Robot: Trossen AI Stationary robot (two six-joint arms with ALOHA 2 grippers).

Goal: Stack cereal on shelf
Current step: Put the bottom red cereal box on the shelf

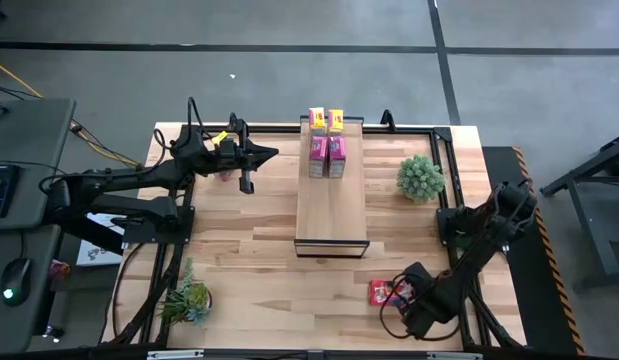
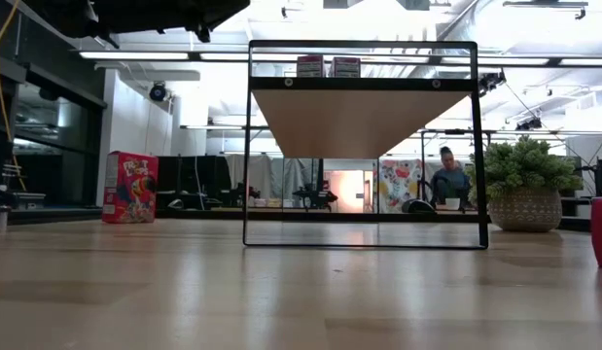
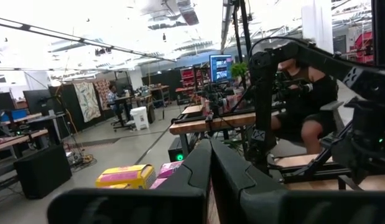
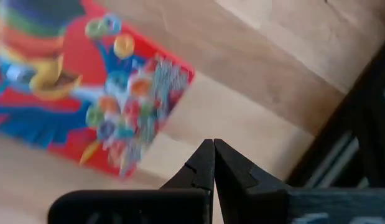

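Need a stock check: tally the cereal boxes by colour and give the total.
Yellow boxes: 2, on the shelf
Pink boxes: 2, on the shelf
Red boxes: 2, on the table; the other shows in the low view
Total: 6

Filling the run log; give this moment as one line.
shelf: two yellow, two pink boxes | red box on table by right pincer, shut | left pincer shut, empty

Four cereal boxes (image 1: 326, 140) stand on the shelf's (image 1: 330, 215) far end.
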